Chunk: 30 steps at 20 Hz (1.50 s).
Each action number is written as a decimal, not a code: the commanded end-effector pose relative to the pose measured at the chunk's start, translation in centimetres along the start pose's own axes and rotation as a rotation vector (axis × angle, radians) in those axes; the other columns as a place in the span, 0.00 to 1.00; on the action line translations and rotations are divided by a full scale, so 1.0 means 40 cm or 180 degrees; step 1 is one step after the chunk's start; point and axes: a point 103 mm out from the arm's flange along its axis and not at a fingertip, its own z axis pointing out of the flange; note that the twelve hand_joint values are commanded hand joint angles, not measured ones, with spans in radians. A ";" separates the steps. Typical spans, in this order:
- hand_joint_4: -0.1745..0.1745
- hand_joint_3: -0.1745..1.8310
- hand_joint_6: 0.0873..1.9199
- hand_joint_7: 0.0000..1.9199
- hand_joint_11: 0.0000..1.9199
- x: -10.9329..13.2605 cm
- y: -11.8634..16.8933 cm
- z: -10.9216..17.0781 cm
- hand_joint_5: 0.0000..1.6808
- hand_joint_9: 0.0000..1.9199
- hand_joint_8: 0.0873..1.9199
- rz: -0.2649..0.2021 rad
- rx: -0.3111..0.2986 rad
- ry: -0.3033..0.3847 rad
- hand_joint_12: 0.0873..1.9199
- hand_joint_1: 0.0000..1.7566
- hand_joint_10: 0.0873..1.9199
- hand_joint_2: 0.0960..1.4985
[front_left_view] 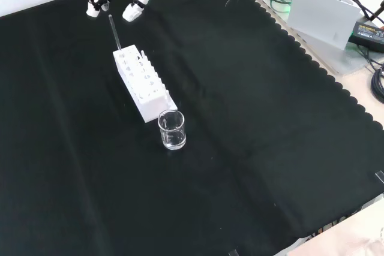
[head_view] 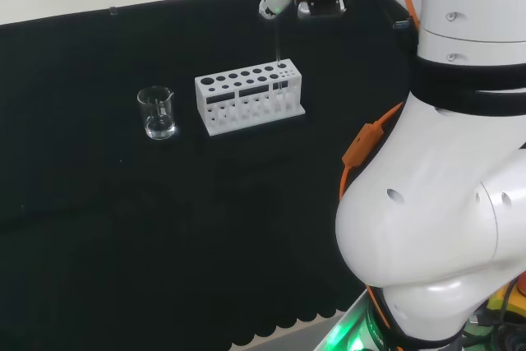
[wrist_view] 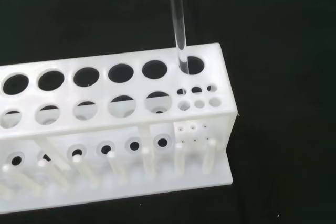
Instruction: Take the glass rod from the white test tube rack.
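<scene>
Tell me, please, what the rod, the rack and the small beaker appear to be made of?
Glass rod: clear and glossy, the cloth shows through it, so probably glass.
White test tube rack: opaque matte white, seemingly plastic.
Beaker: transparent with bright rim highlights, glass or clear plastic; I cannot tell which.

**Black cloth bench: a rack and a beaker**

The bench [front_left_view: 252, 148] is draped in black cloth. On it stand a white test tube rack [front_left_view: 143, 84], just below the hand [front_left_view: 135, 1] in the front view, and a clear glass beaker [front_left_view: 171, 130] beyond the rack's far end from the hand.
</scene>
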 end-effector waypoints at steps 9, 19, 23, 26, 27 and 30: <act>0.09 0.33 0.08 0.20 0.26 0.008 0.007 0.010 0.25 0.36 0.39 -0.0036 0.0004 0.0010 0.68 0.36 0.34 0.61; 0.08 0.35 0.37 0.23 0.27 0.046 0.038 0.019 0.21 0.41 0.39 -0.0108 0.0048 0.0008 0.68 0.42 0.34 0.59; 0.08 0.36 0.42 0.24 0.28 0.049 0.044 0.025 0.24 0.43 0.39 -0.0087 0.0090 -0.0035 0.68 0.45 0.34 0.59; 0.07 0.38 0.45 0.26 0.30 0.047 0.046 0.027 0.26 0.45 0.39 -0.0072 0.0065 -0.0026 0.67 0.49 0.34 0.58; 0.07 0.38 0.46 0.26 0.32 0.048 0.047 0.027 0.27 0.45 0.39 -0.0078 0.0045 -0.0009 0.67 0.51 0.34 0.58; 0.05 0.41 0.48 0.28 0.37 0.045 0.049 0.030 0.30 0.48 0.38 -0.0099 -0.0020 0.0021 0.65 0.54 0.33 0.57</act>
